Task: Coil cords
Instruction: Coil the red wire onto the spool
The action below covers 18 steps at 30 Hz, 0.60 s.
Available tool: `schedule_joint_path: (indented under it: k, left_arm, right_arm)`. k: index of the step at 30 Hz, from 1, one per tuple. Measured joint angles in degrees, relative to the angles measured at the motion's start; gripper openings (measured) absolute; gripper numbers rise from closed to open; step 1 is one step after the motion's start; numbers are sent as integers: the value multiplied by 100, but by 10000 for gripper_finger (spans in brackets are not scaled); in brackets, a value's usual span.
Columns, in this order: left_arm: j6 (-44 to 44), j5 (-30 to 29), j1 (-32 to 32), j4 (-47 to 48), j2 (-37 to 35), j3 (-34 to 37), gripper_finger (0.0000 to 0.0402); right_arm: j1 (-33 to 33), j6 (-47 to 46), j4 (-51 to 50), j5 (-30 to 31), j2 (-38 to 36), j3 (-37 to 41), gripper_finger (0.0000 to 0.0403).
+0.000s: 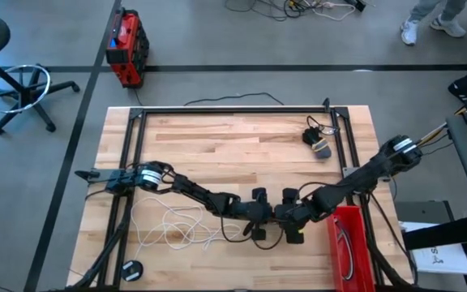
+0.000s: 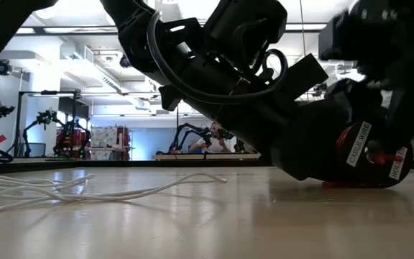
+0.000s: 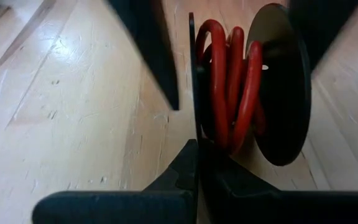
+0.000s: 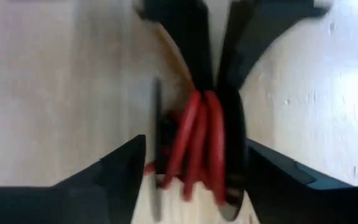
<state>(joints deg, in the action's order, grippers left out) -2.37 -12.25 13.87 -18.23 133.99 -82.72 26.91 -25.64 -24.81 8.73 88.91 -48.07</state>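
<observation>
At lower left of the high view one white cord (image 1: 173,227) lies loose on the tabletop (image 1: 242,146), waiting. At lower centre the left gripper (image 1: 259,212) clenches its jaws on one flange of the single spool (image 3: 278,87), likely steadying it while the red cord (image 3: 229,81) winds on. The right gripper (image 1: 286,215) meets it with jaws spread around the spool; a red bin (image 1: 349,243) sits lower right, one black cord (image 1: 319,138) upper right.

We see two dark, almost black arms, the left arm (image 1: 193,191) and the right arm (image 1: 355,182), each built of chunky jointed segments. The right arm's upper joint (image 1: 400,148) carries a pale silvery ring. Thick black cables (image 2: 214,75) loop along the housings in the low view. Each wrist view shows flat, matte black fingers (image 3: 148,56) with tapered tips, the right arm's fingers (image 4: 185,37) likewise plain and unmarked.
</observation>
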Motion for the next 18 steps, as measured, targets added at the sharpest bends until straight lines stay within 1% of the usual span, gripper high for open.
schedule_joint_path:
  k: [4, 7, 8, 13, 15, 18]
  left_arm:
    - [-6, -8, 2, -9, 2, 0, 0]
    - [-6, -13, 9, -15, 2, 2, 0]
    - [-6, -15, 11, -25, 4, 2, 2]
    - [-64, -148, 11, 64, -22, 1, 23]
    - [39, -213, 11, 416, -149, -4, 34]
    - [150, -463, 22, 1188, -414, 7, 52]
  right_arm:
    - [-26, -1, 33, -24, 235, 0, 191]
    - [-21, -16, 74, -33, 260, -17, 142]
    - [-21, -5, 84, -36, 260, -19, 132]
    - [-42, 16, 104, -147, 243, -15, 133]
    - [-46, 17, 108, -197, 242, -15, 133]
    - [-39, 11, 18, -259, 245, -15, 133]
